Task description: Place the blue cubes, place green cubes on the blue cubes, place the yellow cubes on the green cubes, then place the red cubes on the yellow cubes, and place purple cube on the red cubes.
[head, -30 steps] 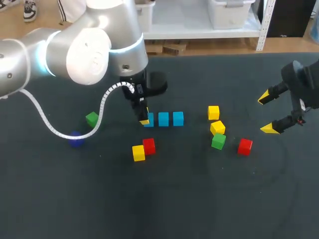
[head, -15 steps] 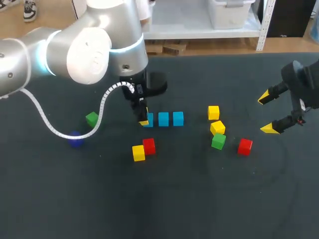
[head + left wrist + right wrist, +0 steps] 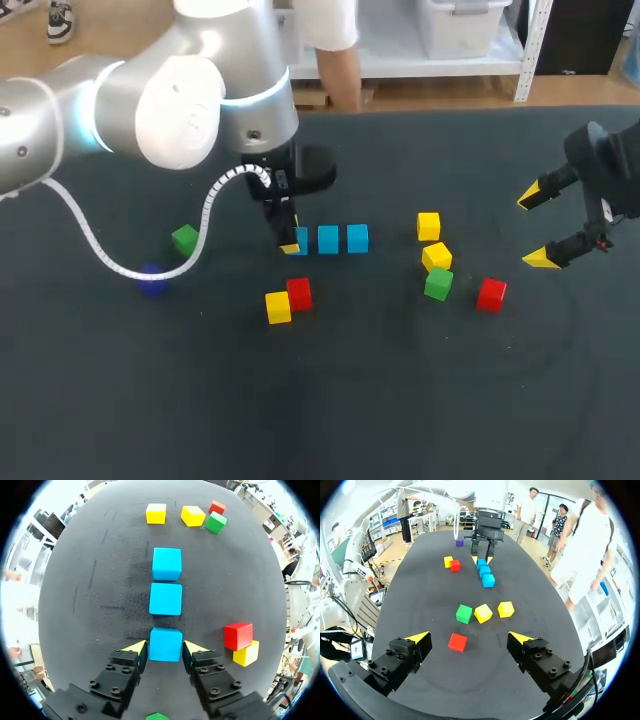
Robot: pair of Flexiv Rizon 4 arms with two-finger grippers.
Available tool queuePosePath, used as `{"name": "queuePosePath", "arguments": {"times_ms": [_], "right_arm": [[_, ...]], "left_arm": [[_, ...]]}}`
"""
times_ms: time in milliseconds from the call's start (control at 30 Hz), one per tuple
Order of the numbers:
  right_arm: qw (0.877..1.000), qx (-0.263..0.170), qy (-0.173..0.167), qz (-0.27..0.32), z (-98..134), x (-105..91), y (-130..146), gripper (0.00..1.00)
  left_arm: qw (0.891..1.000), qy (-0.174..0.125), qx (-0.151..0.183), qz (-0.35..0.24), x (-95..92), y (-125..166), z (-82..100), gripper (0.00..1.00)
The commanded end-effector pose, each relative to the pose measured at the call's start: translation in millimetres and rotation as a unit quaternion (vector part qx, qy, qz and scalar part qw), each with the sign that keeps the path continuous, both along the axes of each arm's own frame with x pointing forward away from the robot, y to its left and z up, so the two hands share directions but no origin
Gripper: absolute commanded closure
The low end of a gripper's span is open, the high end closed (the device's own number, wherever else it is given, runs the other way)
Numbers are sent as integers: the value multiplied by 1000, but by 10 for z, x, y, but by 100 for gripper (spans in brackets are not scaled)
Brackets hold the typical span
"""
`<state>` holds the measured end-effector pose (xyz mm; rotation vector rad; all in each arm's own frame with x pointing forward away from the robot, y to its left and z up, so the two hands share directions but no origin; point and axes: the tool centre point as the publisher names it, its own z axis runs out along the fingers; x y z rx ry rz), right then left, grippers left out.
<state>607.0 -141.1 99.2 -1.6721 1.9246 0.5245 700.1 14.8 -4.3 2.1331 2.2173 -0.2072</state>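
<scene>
Three blue cubes [image 3: 328,239] in a row, unstacked

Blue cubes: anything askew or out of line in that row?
Nothing stands out. The three blue cubes lie flat in a straight row with small gaps, none twisted. The left gripper sits around the end one.

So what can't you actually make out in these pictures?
Head view: the left gripper hides part of the end blue cube.
Left wrist view: only a sliver of a green cube shows under the gripper, cut by the rim.
Head view: the purple cube is a dim blur; right wrist view: too small for detail.
</scene>
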Motion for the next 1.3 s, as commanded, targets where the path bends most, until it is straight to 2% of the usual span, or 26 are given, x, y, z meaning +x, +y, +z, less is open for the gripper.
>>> {"name": "queuePosePath", "arguments": {"times_ms": [33, 67, 133, 267, 500, 700, 867, 1067, 1300], "right_arm": [[1000, 1, 0, 1, -9, 9, 2, 0], [1000, 1, 0, 1, -9, 9, 2, 0], [1000, 1, 0, 1, -9, 9, 2, 0], [1000, 1, 0, 1, -9, 9, 2, 0], [1000, 1, 0, 1, -9, 9, 2, 0], [1000, 1, 0, 1, -9, 9, 2, 0], [1000, 1, 0, 1, -9, 9, 2, 0], [1000, 1, 0, 1, -9, 9, 2, 0], [1000, 1, 0, 1, -9, 9, 2, 0]], "left_arm": [[1000, 2, 3, -1, 11, -19, 8, 51], [1000, 2, 4, -2, 11, -20, 9, 36], [1000, 3, 5, -2, 9, -21, 12, 0], [1000, 5, 6, -1, -1, 1, 43, 0], [1000, -1, 4, 5, -61, 122, 255, 0], [1000, -6, 0, 17, -130, 320, 384, 0], [999, -9, 10, 35, -185, 512, 449, 0], [994, -10, 27, 108, -159, 798, 534, 0], [977, -4, 53, 207, -135, 1158, 571, 0]]}}
